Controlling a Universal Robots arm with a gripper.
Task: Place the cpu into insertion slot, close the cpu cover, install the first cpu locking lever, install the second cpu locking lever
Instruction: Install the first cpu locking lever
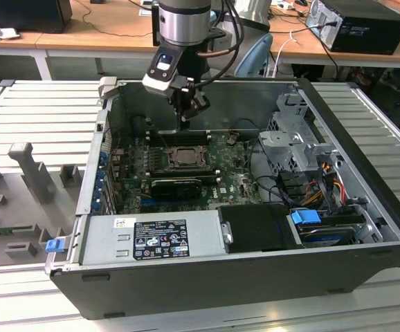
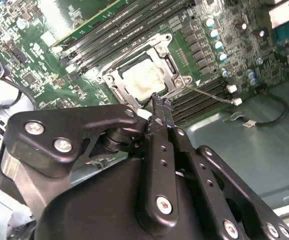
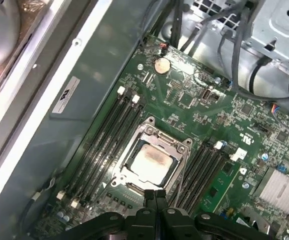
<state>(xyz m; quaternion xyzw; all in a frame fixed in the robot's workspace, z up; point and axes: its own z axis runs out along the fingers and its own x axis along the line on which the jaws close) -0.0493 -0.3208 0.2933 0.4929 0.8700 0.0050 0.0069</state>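
Observation:
The cpu [image 1: 183, 158] lies in the insertion slot [image 1: 183, 167] on the green motherboard inside the open case. Both wrist views show its pale silver top [image 3: 152, 157] [image 2: 143, 80] through the cut-out of the cpu cover [image 3: 150, 132] [image 2: 115, 83], which lies flat over it. A thin wire lever [image 2: 212, 94] sticks out sideways from one corner of the socket. My gripper [image 1: 184, 123] hangs above the socket's far edge, apart from it. Its black fingertips [image 3: 155, 196] [image 2: 159, 104] are pressed together with nothing between them.
Black memory slots [image 3: 109, 135] flank the socket on both sides. A grey power supply box [image 1: 151, 238] fills the case's front, and a drive cage [image 1: 297, 149] with cables sits on the exterior view's right. The case wall [image 3: 74, 95] runs close behind the socket.

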